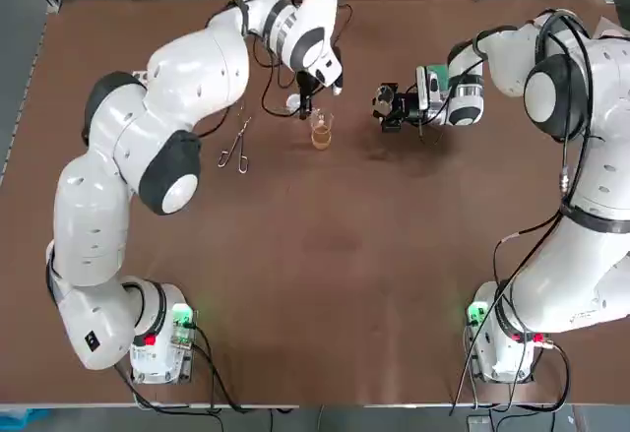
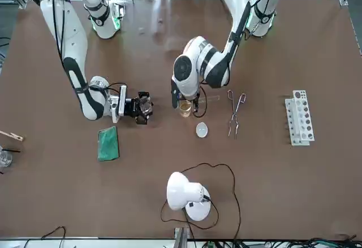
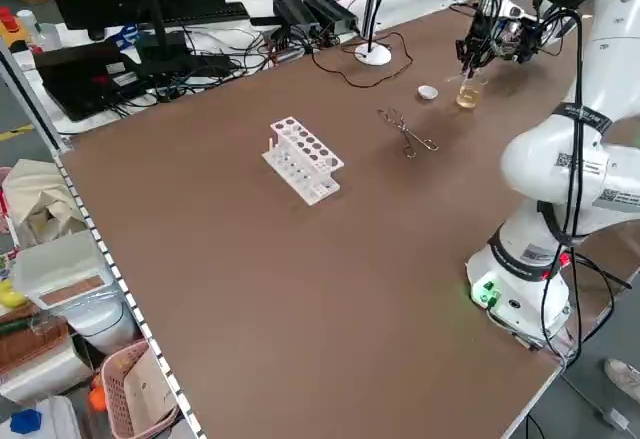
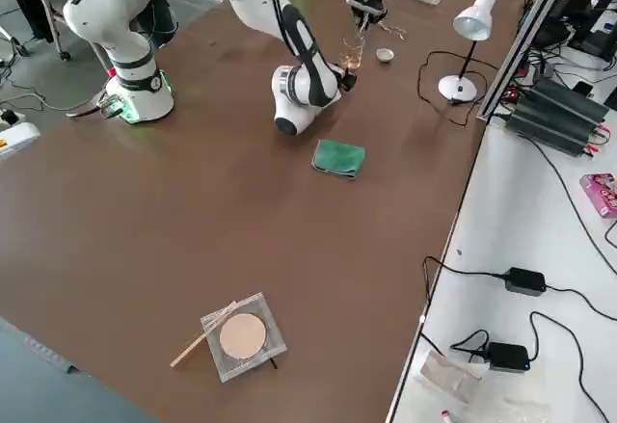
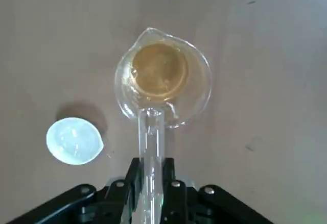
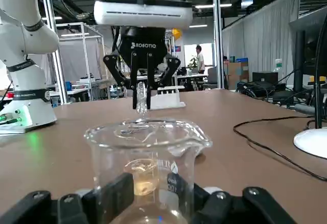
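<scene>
The left gripper (image 5: 150, 169) hangs over the far half of the bench (image 1: 335, 284), about midway between its left and right edges. Its fingers (image 5: 134, 175) are drawn in narrow and pinch a glass tube (image 5: 151, 145), which stands upright. Under it stands a beaker (image 1: 322, 136) with amber liquid in the bottom. From the wrist, the tube's lower end lies over the beaker's rim. I cannot tell whether it dips inside.

A small white cap (image 5: 74, 140) lies just beside the beaker, on its far left side and not touching it. Metal tongs (image 1: 236, 147) lie flat farther left, well apart from the beaker.

The right gripper (image 1: 387, 109) reaches in level from the right edge and stops near the beaker's right side, apart from it. Its fingers (image 6: 110, 196) close on the lower walls of a second beaker (image 6: 148, 157), which is clear and upright. Whether that one rests on the bench I cannot tell.

A white rack (image 2: 300, 118) lies near the left edge. A green cloth (image 2: 108, 143) lies beyond the right gripper, toward the far edge. A white lamp (image 2: 186, 194) stands at the middle of the far edge, its cord looping over the bench.
</scene>
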Motion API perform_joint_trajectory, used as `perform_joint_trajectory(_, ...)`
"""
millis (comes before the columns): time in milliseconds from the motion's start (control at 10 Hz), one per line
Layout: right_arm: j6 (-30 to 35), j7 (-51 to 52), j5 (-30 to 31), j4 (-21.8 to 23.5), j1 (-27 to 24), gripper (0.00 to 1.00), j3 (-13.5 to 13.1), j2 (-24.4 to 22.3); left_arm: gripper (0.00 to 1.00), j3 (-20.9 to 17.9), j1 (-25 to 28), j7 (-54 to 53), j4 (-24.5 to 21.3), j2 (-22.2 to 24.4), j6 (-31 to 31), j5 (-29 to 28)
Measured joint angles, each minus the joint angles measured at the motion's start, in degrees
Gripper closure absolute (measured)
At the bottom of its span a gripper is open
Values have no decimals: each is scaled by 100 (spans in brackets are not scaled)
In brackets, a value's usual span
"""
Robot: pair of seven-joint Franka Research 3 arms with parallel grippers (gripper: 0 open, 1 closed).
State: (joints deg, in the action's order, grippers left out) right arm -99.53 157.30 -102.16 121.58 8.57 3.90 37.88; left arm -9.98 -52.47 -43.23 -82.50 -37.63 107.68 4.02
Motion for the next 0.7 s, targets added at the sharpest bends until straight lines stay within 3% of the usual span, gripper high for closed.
perform_joint_trajectory(500, 0, 0, -4, 2, 1, 61, -2, 0, 79, -58, 632, 33, 108, 197, -21, 1359)
perform_joint_trajectory(700, 1, -2, -9, 2, 1, 61, -4, 0, 79, -52, 1169, -411, 114, 381, -32, 1704)
